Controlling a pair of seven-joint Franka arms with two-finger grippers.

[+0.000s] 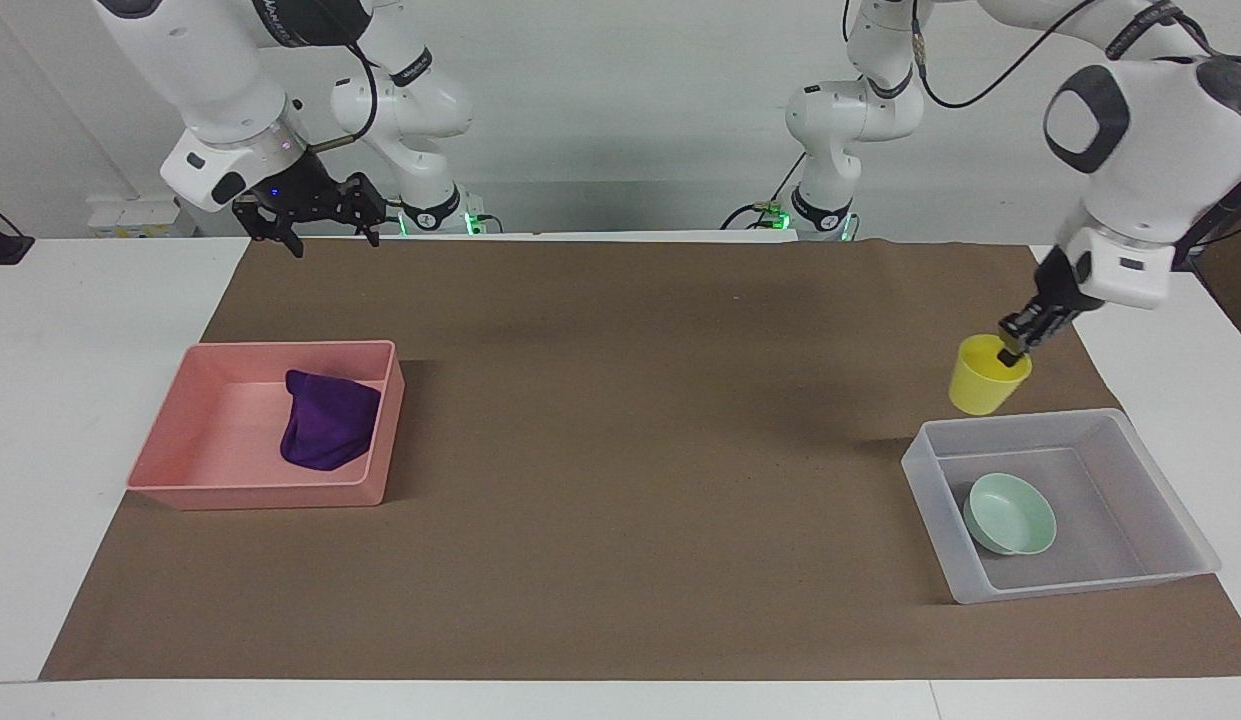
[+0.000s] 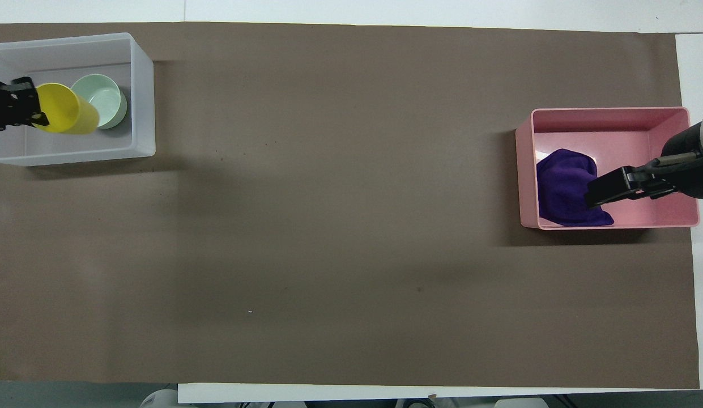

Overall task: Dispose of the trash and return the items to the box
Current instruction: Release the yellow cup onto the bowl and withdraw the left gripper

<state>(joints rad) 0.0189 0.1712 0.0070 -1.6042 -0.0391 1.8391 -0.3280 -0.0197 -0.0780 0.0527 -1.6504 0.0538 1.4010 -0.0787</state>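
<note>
Over the clear box (image 1: 1165, 425), the left gripper (image 1: 1010, 350) pinches the yellow cup (image 1: 986, 377) by its rim, 1 finger inside, cup hanging slightly tilted. Below the gripper sits the box with the mint bowl (image 1: 1010, 514) in it; free floor lies beside the bowl, so that judgement favours a short carry, then a lowering. The right gripper (image 1: 315, 215) waits, fingers spread, above the pink tray; the purple rag (image 1: 325, 432) lies in the pink tray (image 1: 210, 490).

No readable text — none anywhere.
</note>
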